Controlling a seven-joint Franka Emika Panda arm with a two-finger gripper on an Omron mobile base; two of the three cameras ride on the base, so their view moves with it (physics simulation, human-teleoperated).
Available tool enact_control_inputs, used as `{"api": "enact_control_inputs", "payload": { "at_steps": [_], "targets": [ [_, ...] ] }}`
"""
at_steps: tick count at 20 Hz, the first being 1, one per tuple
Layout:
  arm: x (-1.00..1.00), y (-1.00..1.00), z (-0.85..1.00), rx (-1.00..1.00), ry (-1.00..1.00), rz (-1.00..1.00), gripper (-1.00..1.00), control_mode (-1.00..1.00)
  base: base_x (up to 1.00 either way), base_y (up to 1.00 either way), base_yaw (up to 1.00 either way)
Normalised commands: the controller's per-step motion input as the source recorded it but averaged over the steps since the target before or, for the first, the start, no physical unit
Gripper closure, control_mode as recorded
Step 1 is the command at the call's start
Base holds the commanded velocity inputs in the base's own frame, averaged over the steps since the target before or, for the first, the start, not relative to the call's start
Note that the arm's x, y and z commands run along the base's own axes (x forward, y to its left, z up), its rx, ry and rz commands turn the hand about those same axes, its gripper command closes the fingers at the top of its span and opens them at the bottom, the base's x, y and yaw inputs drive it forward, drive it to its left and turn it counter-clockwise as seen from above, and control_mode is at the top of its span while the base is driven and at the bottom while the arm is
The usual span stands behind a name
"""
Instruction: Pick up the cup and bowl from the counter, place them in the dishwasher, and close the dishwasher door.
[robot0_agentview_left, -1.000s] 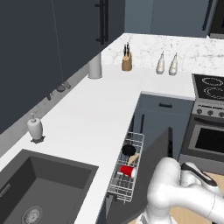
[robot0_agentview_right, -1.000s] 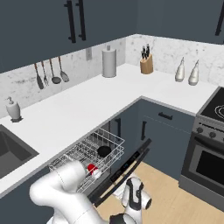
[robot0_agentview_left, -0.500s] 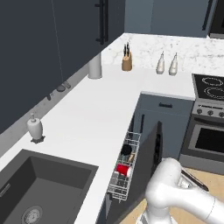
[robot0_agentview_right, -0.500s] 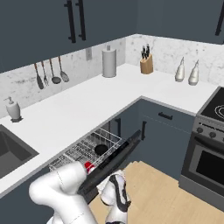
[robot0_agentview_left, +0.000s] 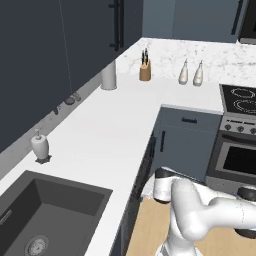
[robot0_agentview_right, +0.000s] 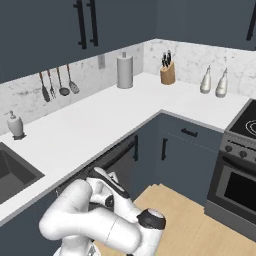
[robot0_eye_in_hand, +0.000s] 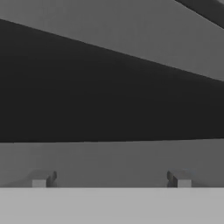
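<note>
— Dishwasher door (robot0_agentview_right: 112, 162) stands nearly upright under the counter (robot0_agentview_right: 90, 127), just ajar; from the left base view it's a thin dark edge.

— And the gripper (robot0_eye_in_hand: 109, 179)?

— Spread wide in the hand view, nothing between its tips, close against a dark flat panel.

— Around it?

— Far along the counter: one knife block (robot0_agentview_left: 145, 71), two pale bottles (robot0_agentview_left: 191, 73), one soap dispenser (robot0_agentview_left: 39, 146) beside the sink (robot0_agentview_left: 45, 210).

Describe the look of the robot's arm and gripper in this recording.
The arm is glossy white with rounded, bulbous links and dark grey to black rings at the joints. No cables or markings are visible. The gripper has two small, grey, blocky finger tips.
</note>
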Motion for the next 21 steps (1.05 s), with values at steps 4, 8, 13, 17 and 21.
{"api": "enact_control_inputs", "payload": {
  "at_steps": [4,8,13,17,21],
  "targets": [
    [0.36,0.64,-0.05,0.01,-0.08,0.32,-1.00,-1.00,0.00,0.00,0.00],
    [0.12,0.43,-0.25,0.00,-0.08,0.26,-1.00,-1.00,0.00,0.00,0.00],
    [0.11,0.61,-0.48,0.02,-0.15,0.18,-1.00,-1.00,0.00,0.00,0.00],
    [0.09,0.81,-0.97,0.18,-0.13,0.12,-1.00,-1.00,0.00,0.00,0.00],
    [0.12,0.62,-1.00,0.33,-0.19,0.11,-1.00,-1.00,0.00,0.00,0.00]
  ]
}}
